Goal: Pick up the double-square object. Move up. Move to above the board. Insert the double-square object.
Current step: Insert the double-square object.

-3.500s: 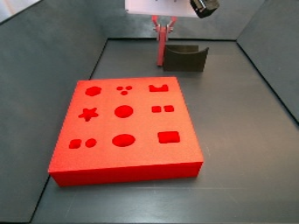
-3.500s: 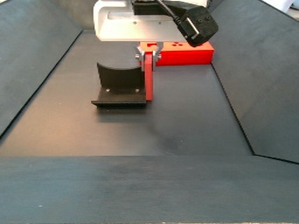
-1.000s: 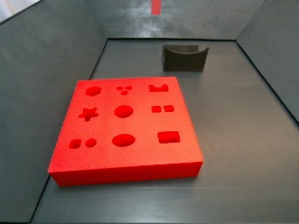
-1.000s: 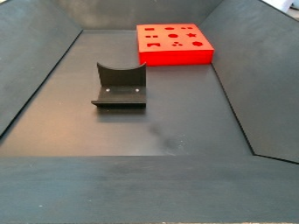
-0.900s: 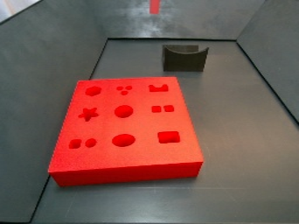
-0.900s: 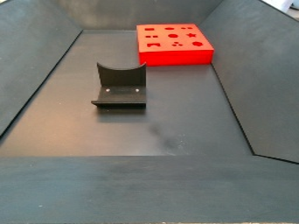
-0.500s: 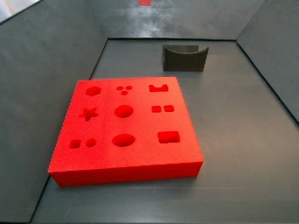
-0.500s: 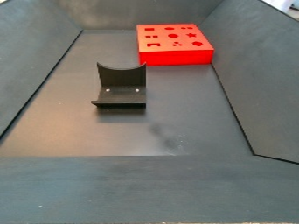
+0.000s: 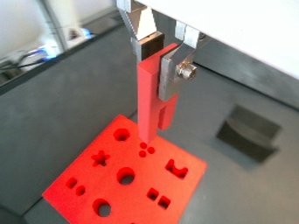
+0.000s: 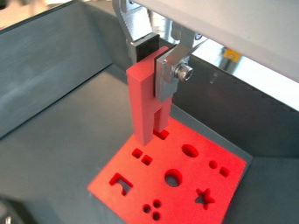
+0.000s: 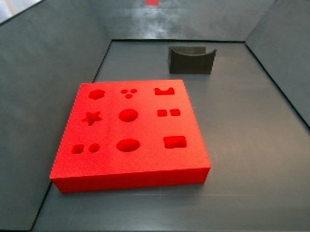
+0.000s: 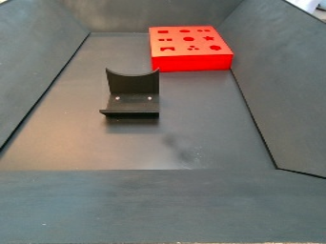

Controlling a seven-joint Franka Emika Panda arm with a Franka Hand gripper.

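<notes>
In both wrist views my gripper (image 9: 156,66) (image 10: 155,63) is shut on the top of the double-square object (image 9: 149,105) (image 10: 149,109), a slim red bar hanging upright between the silver fingers. It hangs high above the board (image 9: 122,175) (image 10: 176,179), a flat red slab with many shaped holes. In a side view only the bar's lower tip (image 11: 151,3) shows at the top edge, behind the board (image 11: 127,136); the gripper itself is out of frame there. In the side view with the board at the back (image 12: 192,48), neither gripper nor bar shows.
The dark grey U-shaped holder block (image 11: 191,59) (image 12: 129,92) stands empty on the dark floor, apart from the board; it also shows in a wrist view (image 9: 249,133). Sloped grey walls enclose the floor on all sides.
3.5 s ago the gripper held the bar low beside the holder block. It has since risen out of the side views; over the last second the bar's tip has shifted slightly left and up.
</notes>
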